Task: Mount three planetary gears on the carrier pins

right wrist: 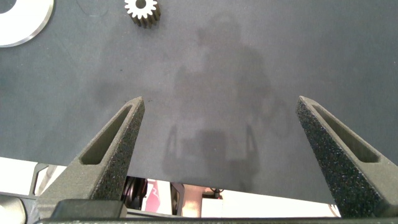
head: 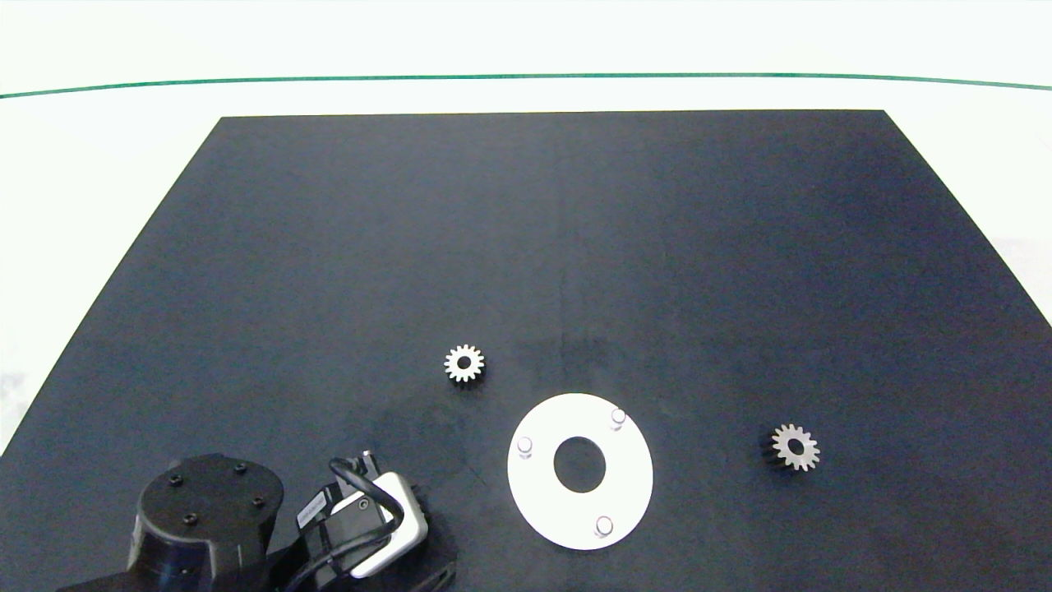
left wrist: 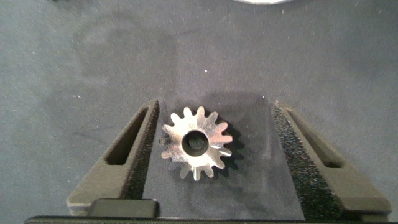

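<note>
The white carrier disc (head: 542, 501) lies flat near the mat's front, its three carrier pins (head: 618, 417) bare. One planetary gear (head: 464, 363) rests behind and left of the disc, another (head: 795, 448) to its right. A further gear (left wrist: 197, 143) lies flat on the mat between the fingers of my left gripper (left wrist: 214, 106), which is open and straddles it without touching. In the head view the left arm (head: 362, 518) sits front left of the disc and hides that gear. My right gripper (right wrist: 221, 99) is open and empty over the mat's near edge, with the right-hand gear (right wrist: 142, 9) ahead of it.
A dark mat (head: 559, 247) covers the white table (head: 82, 205), with a green line (head: 526, 76) along the back. The disc's rim (right wrist: 18, 28) shows in the right wrist view. The right arm does not show in the head view.
</note>
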### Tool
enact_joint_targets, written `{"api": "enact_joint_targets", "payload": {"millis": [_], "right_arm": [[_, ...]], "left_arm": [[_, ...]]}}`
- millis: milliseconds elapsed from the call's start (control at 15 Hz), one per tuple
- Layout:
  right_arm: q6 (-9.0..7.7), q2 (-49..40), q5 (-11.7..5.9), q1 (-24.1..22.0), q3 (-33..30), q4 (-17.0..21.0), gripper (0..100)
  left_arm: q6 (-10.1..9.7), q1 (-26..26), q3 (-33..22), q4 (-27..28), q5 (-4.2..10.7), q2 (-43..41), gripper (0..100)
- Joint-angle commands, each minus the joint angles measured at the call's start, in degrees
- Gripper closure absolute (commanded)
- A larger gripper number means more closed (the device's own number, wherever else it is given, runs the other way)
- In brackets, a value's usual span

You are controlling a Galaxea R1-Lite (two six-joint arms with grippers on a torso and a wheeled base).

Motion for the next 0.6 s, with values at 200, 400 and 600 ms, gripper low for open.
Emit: {"api": "enact_joint_targets", "payload": {"millis": [200, 400, 600], "right_arm": [[-0.57, -0.13, 0.01, 0.02, 0.67, 0.15, 0], [-1.45, -0.83, 0.01, -0.07, 1.38, 0.23, 0], [-1.63, -0.74, -0.08, -0.07, 1.46, 0.15, 0]], "left_arm": [[0.28, 1.47, 0.80, -0.33, -0.12, 0.13, 38], [0.54, 2.61, 1.06, -1.47, -0.65, -0.31, 39], [0.63, 3.14, 1.67, -1.82, -1.53, -0.84, 39]]}}
